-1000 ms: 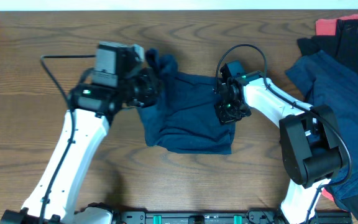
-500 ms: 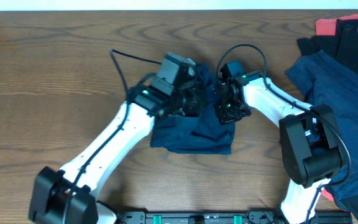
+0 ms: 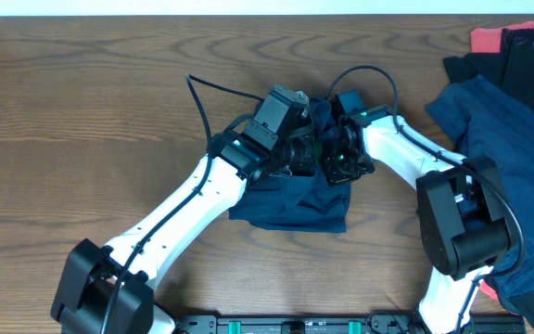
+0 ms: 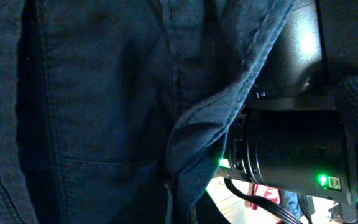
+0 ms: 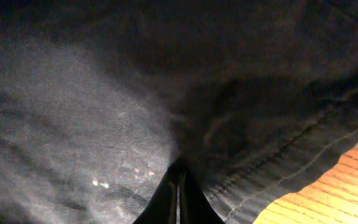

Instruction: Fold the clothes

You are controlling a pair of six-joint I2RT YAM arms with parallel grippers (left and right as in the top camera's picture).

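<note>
A navy garment [image 3: 290, 202] lies at the table's centre, its left part lifted and doubled over to the right. My left gripper [image 3: 304, 150] is over its upper middle, shut on the lifted cloth. The cloth drapes across the left part of the left wrist view [image 4: 92, 93] and hides the fingers. My right gripper [image 3: 339, 165] sits on the garment's right edge, close beside the left one. In the right wrist view its fingers [image 5: 179, 182] are pressed together, pinching the dark cloth [image 5: 104, 93].
A heap of more clothes lies at the right edge: navy [image 3: 499, 111], black [image 3: 527, 56] and a coral-red piece [image 3: 485, 39]. The right arm's black body with a green light [image 4: 291, 149] is close to my left wrist. Bare wooden table [image 3: 82, 121] lies to the left.
My left gripper has carried the garment's left end rightward over the rest, up to the right gripper. The cloth is now narrower. The right gripper has stayed put.
</note>
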